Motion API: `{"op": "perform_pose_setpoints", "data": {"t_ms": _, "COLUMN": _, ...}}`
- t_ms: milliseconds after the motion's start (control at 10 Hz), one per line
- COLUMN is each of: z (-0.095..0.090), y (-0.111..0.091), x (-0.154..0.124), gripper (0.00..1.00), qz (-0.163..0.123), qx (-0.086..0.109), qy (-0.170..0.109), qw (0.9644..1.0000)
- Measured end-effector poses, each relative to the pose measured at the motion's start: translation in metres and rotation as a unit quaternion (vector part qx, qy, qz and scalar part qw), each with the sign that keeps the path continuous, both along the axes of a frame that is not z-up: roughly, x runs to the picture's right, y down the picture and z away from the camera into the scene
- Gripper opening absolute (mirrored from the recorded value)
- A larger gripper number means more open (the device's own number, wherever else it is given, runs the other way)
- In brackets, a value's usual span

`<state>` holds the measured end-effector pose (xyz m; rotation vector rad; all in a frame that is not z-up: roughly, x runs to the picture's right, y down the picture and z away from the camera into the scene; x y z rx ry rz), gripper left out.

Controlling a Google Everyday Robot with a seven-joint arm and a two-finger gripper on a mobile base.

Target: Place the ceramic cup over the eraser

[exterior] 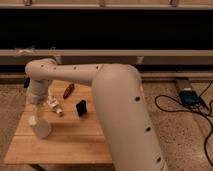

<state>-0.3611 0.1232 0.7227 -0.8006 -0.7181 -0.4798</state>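
The ceramic cup (pixel 40 127), a tall pale tumbler, stands near the left front of the wooden table (pixel 75 140). My gripper (pixel 38 111) is directly above the cup, at its top end, at the end of the big white arm. The eraser (pixel 81 107), a small black block, stands upright near the table's middle, to the right of the cup and apart from it.
A small white bottle with dark markings (pixel 54 106) lies between the cup and the eraser. A small red oblong object (pixel 68 90) lies toward the table's back. My white arm (pixel 125 115) covers the table's right side. Cables and a blue device (pixel 190 96) lie on the floor at right.
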Motion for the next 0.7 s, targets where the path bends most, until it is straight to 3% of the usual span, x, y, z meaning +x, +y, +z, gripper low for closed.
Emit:
{"op": "perform_pose_setpoints", "data": {"t_ms": 300, "z": 0.002, "y": 0.028, "x": -0.018, "gripper": 0.80, "qz": -0.036, "qx": 0.016, "qy": 0.017, "qw": 0.9991}}
{"op": "perform_pose_setpoints", "data": {"t_ms": 700, "z": 0.018, "y": 0.046, "x": -0.027, "gripper": 0.80, "qz": -0.066, "qx": 0.023, "qy": 0.037, "qw": 0.9969}}
